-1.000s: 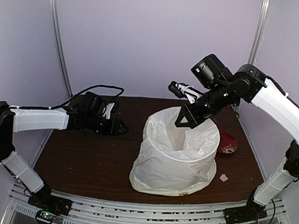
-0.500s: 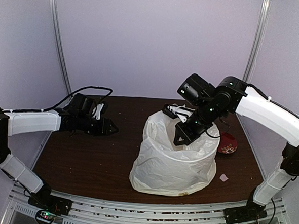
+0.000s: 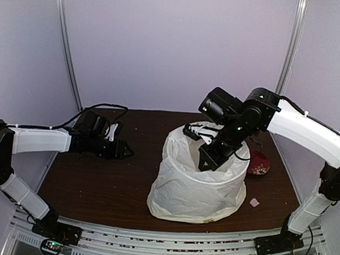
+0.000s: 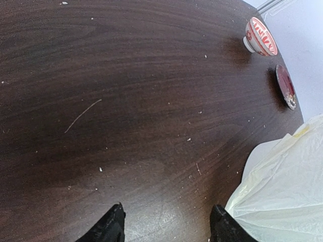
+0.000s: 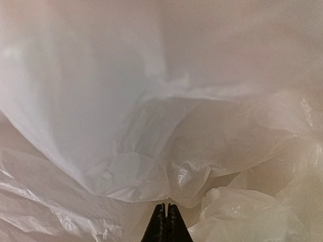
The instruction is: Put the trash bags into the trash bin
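1. Right gripper [image 5: 165, 218]: the fingers are pressing tip to tip, with nothing showing between them. It is pointing down inside the bag [image 3: 194, 184], and a fold of film is hanging just past the tips.
2. Right arm [image 3: 300, 127]: a second ago it was holding the gripper above the bag's far rim. Now it is dipping below the rim into the open mouth, and the wrist is swinging in over the centre.
3. Bag: it is standing mid-table as an upright drum, mouth open and skirt spreading onto the wood. Its outline is hardly changing while the gripper goes in.
4. Bin: it is not showing, and is probably standing under the draped bag, which is hiding its wall and label.
5. Meaning for the task: the bag is probably being tucked down into the bin as a liner. The outside skirt is lying loose, so the work looks only partly done.
6. Left gripper [image 4: 169, 224]: the fingers are standing apart, holding nothing and hovering low over the table [image 4: 126, 101]. It is sitting left of the bag and clear of it, having drawn back slightly from where it was.
7. Surroundings: a bowl [image 4: 261, 36] and a dish [image 4: 285, 85] are lying beyond the bag, and a paper scrap [image 3: 254, 202] is lying at its right foot.
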Controlling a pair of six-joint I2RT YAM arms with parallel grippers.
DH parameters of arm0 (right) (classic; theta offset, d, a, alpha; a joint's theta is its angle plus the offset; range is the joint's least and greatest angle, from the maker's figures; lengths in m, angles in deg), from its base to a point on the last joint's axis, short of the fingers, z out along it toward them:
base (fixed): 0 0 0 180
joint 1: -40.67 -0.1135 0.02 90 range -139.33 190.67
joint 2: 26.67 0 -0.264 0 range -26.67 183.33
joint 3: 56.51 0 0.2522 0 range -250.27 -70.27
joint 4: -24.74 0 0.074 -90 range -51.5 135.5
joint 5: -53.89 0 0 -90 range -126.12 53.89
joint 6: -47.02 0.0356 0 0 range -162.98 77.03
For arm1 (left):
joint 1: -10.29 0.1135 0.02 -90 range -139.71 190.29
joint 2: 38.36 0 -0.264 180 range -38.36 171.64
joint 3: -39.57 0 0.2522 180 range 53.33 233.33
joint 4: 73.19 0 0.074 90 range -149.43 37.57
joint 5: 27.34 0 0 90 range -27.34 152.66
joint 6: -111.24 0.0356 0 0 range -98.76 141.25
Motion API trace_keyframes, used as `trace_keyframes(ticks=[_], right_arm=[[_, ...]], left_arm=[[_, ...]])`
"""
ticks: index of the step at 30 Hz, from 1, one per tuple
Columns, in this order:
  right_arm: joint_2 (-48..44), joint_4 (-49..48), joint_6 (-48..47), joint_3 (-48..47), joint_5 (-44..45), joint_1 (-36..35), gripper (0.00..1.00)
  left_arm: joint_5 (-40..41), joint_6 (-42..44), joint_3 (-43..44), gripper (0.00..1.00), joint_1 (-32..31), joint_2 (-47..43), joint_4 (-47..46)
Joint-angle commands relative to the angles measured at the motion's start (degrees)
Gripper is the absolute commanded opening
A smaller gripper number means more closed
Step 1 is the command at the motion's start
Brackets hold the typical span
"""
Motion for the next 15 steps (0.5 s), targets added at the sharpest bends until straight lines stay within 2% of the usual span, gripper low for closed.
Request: trace_keyframes(ticks=[1, 10, 15], right_arm=[[-1.5, 0.0, 0.5, 3.6, 0.1, -0.8, 0.0], [-0.2, -3.4, 0.5, 9.3, 0.0, -0.9, 0.0], [3.4, -5.4, -0.3, 8.5, 0.1, -0.9, 0.0]], left_arm=[[-1.4, 0.0, -0.5, 0.59, 0.4, 0.8, -4.3], [-2.9, 0.3, 1.3, 0.58, 0.5, 2.7, -3.8], [-2.7, 0.7, 2.2, 0.58, 0.5, 3.3, -2.9]])
